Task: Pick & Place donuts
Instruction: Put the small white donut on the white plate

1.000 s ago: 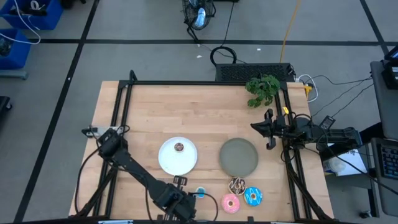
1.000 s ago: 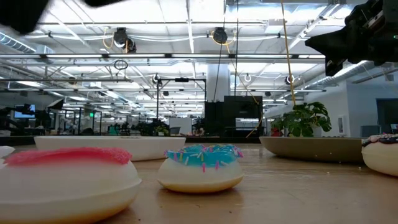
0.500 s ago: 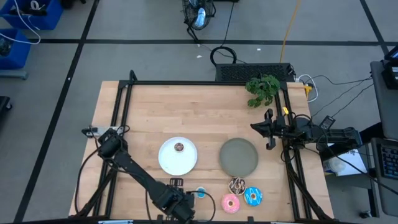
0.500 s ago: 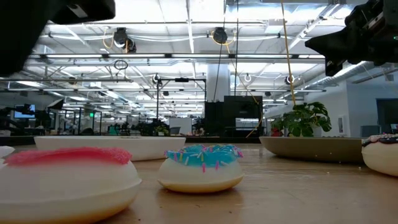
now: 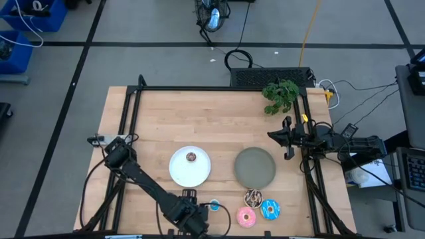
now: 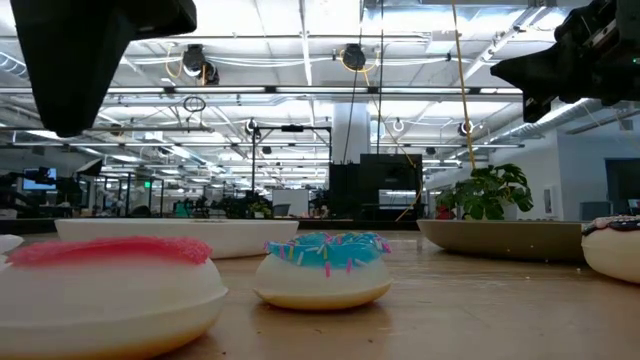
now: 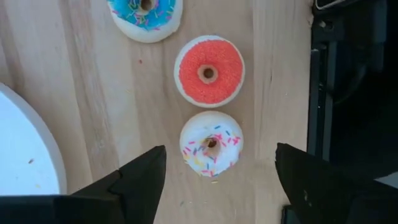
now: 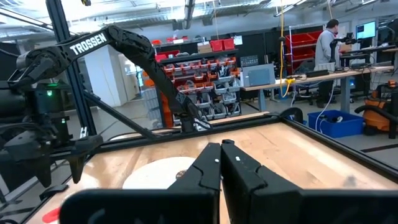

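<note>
In the left wrist view my left gripper [image 7: 219, 152] points down at the table near its front edge, open. A tiny white sprinkled donut [image 7: 211, 144] lies on the wood between the two fingers, touched by neither. Beyond it lie a tiny red donut [image 7: 208, 71] and a tiny blue one [image 7: 145, 11]. A tiny brown donut [image 5: 191, 157] sits on the white plate [image 5: 180, 174]. The larger drizzled brown [image 5: 253, 197], pink [image 5: 246, 216] and blue [image 5: 269, 210] donuts lie at the front right. My right gripper [image 5: 287, 138] waits shut at the right edge.
A grey plate [image 5: 255, 167] stands right of the white plate. A potted plant [image 5: 280, 95] is at the far right corner. A black frame rail [image 7: 323, 81] runs along the front edge, close beside the tiny donuts. People and benches show in the room behind.
My left gripper has come down over the tiny donuts: in the low view its dark shape has grown from the upper left corner downward. The donuts and plates have stayed in place.
</note>
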Robot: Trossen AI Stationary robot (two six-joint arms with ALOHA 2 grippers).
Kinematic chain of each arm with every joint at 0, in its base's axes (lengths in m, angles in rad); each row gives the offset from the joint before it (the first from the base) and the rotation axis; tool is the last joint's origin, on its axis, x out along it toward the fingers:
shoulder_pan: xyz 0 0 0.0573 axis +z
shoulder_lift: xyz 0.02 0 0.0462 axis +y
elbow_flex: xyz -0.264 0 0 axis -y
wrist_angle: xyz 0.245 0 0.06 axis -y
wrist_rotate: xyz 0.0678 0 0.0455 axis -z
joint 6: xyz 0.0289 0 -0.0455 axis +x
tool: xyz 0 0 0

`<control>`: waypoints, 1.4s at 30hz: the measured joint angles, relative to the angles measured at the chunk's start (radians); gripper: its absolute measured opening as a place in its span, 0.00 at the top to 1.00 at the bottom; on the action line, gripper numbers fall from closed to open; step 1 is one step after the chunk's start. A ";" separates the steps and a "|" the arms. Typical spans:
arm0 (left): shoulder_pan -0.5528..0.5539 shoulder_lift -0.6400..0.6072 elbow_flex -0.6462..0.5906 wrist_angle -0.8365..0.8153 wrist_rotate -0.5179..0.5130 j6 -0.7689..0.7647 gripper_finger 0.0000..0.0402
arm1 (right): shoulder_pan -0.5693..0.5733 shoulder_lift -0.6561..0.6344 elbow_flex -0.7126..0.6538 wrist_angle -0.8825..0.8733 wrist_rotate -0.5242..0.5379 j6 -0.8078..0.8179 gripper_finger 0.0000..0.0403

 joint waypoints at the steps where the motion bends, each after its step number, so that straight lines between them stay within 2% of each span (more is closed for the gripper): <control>1: 0.000 0.000 0.000 0.000 -0.002 0.003 0.25 | 0.000 0.000 0.000 0.000 0.000 0.000 1.00; 5: -0.001 0.000 0.000 0.001 -0.008 0.037 0.25 | 0.000 0.000 0.000 0.001 0.000 0.006 1.00; 10: -0.006 0.000 -0.043 0.078 -0.026 0.091 0.25 | 0.000 0.000 0.000 0.002 0.000 0.007 1.00; 16: -0.004 0.001 -0.132 0.132 0.023 0.096 0.25 | 0.000 0.000 0.000 0.002 0.001 0.007 1.00; 31: -0.001 -0.001 -0.243 0.255 0.020 0.078 0.25 | 0.000 0.000 0.000 0.003 0.003 0.008 1.00; 42: 0.002 -0.003 -0.256 0.277 0.022 0.076 0.25 | 0.000 0.000 0.000 0.003 0.003 0.007 1.00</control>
